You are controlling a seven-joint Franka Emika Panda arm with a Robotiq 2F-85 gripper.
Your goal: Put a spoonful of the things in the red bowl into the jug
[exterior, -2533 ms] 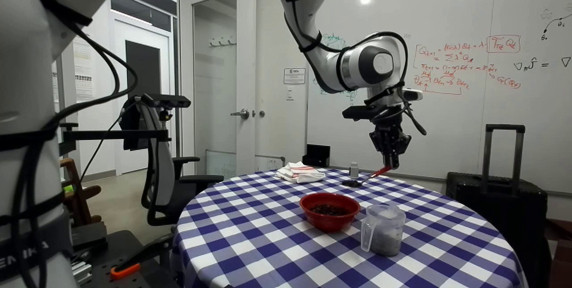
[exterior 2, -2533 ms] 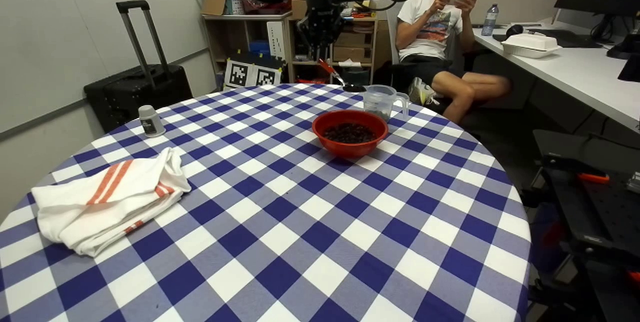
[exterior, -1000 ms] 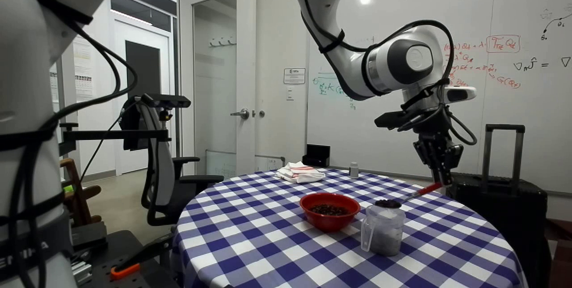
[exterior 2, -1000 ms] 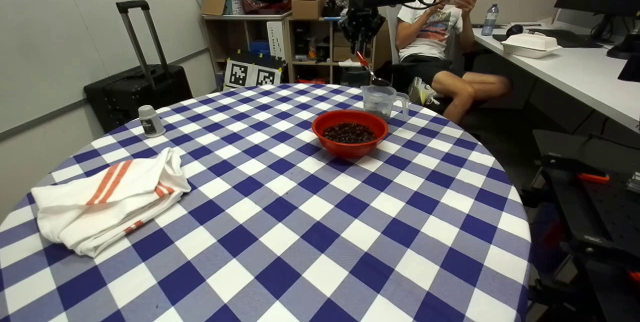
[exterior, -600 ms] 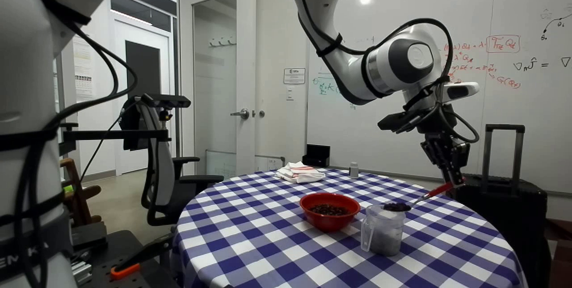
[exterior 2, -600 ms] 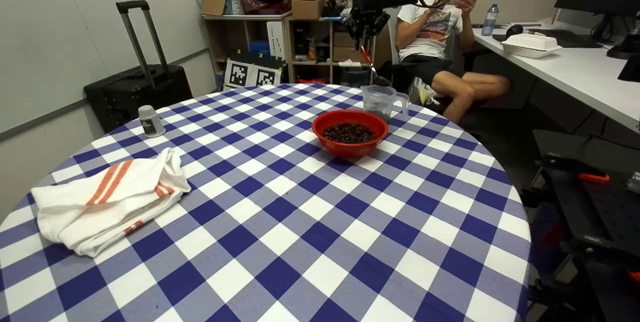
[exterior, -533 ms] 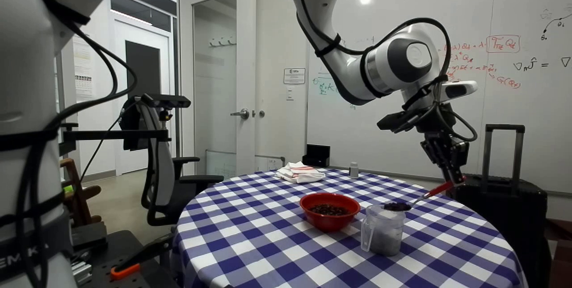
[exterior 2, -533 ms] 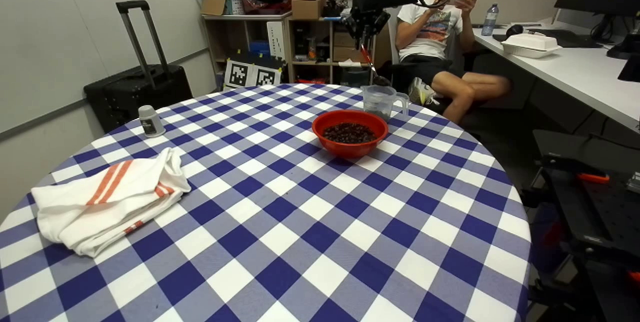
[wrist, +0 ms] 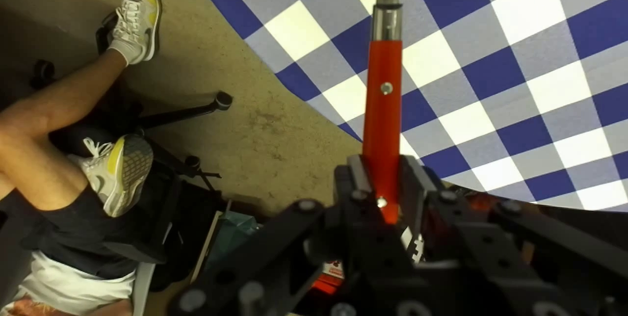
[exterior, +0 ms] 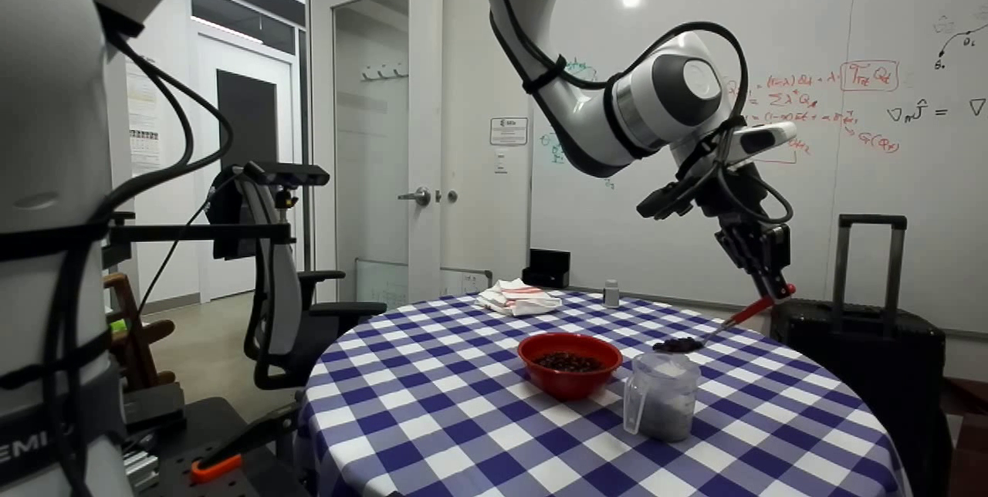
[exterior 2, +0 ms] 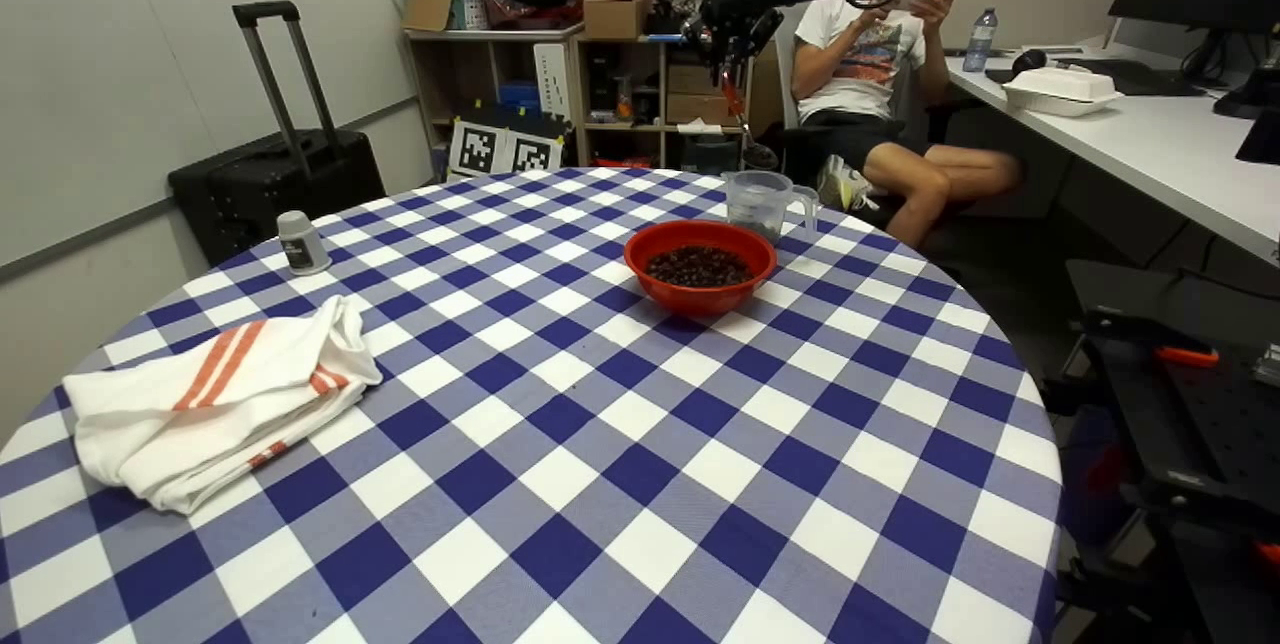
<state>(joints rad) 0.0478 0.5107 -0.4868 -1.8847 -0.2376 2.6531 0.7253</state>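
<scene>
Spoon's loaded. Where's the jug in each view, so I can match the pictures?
In an exterior view: the jug is low and right of centre, just right of the red bowl.
In an exterior view: the jug is above and right of centre, partly behind the red bowl.
Wrist view: the jug is not in it.
Shared landmark: the red-handled spoon, in all three; the wrist view's top edge cuts it off.

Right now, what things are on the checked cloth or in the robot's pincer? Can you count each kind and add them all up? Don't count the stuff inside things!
Red bowl: 1
Clear jug: 1
Striped towel: 1
Small grey container: 1
Red-handled spoon, held in the pincer: 1
Total: 5
</scene>
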